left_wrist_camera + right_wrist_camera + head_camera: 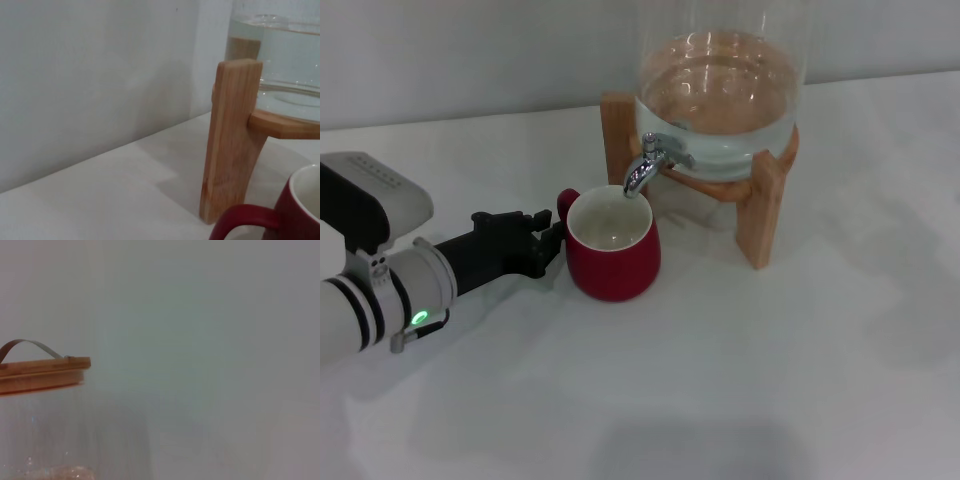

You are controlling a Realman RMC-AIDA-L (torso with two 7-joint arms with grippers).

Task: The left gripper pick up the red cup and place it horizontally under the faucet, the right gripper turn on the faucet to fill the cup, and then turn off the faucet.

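Note:
The red cup (613, 252) stands upright on the white table, white inside, its opening right below the spout of the chrome faucet (642, 172). Its loop handle (567, 202) points to the back left. My left gripper (548, 245) reaches in from the left and sits against the cup's left side, just below the handle. In the left wrist view the cup's rim (302, 200) and handle (245, 217) are close at the lower edge. No water stream shows at the spout. The right gripper is out of view.
A glass water jar (720, 90) rests on a wooden stand (765, 215) behind the cup; a stand leg (232, 145) shows in the left wrist view. The right wrist view shows the jar's wooden lid (40, 372) and a grey wall. White tabletop (770, 380) lies in front.

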